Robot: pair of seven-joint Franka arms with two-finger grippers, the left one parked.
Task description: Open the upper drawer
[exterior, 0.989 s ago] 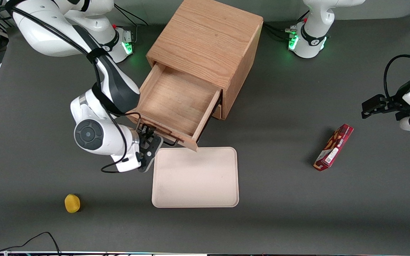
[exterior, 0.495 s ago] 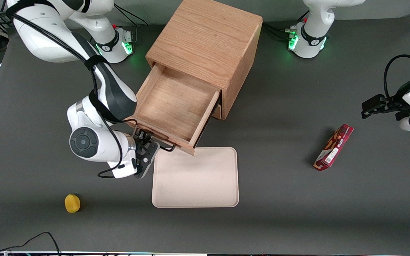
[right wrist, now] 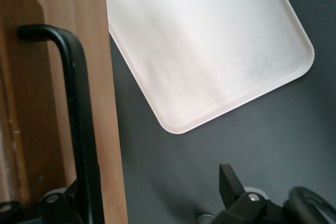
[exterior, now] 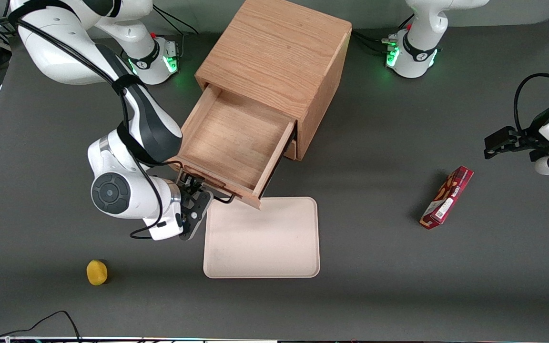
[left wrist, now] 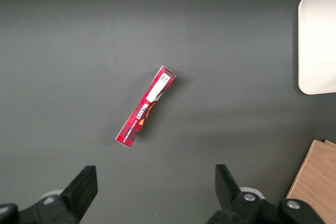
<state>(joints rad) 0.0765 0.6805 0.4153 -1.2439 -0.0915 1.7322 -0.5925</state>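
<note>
The upper drawer [exterior: 236, 138] of the oak cabinet [exterior: 279, 52] stands pulled far out, and its inside is bare. Its thin black bar handle [exterior: 222, 196] sits on the drawer front nearest the front camera. My right gripper [exterior: 197, 199] is at the end of that handle toward the working arm's side. In the right wrist view the drawer front [right wrist: 50, 103] and the handle [right wrist: 79, 108] fill one side. The gripper [right wrist: 152, 184] is open, with one finger by the bar and the other finger [right wrist: 228, 179] well apart from it over the table.
A pale pink tray [exterior: 262, 238] lies just in front of the open drawer, also in the right wrist view [right wrist: 210, 51]. A yellow fruit [exterior: 96, 272] lies near the table's front edge. A red snack box [exterior: 447, 197] lies toward the parked arm's end, also in the left wrist view [left wrist: 146, 106]. The bottom drawer [exterior: 291, 150] is shut.
Over the last second the wrist and gripper slid a little toward the front camera, and the drawer front shifted slightly with them. Almost nothing moved in the last half second.
</note>
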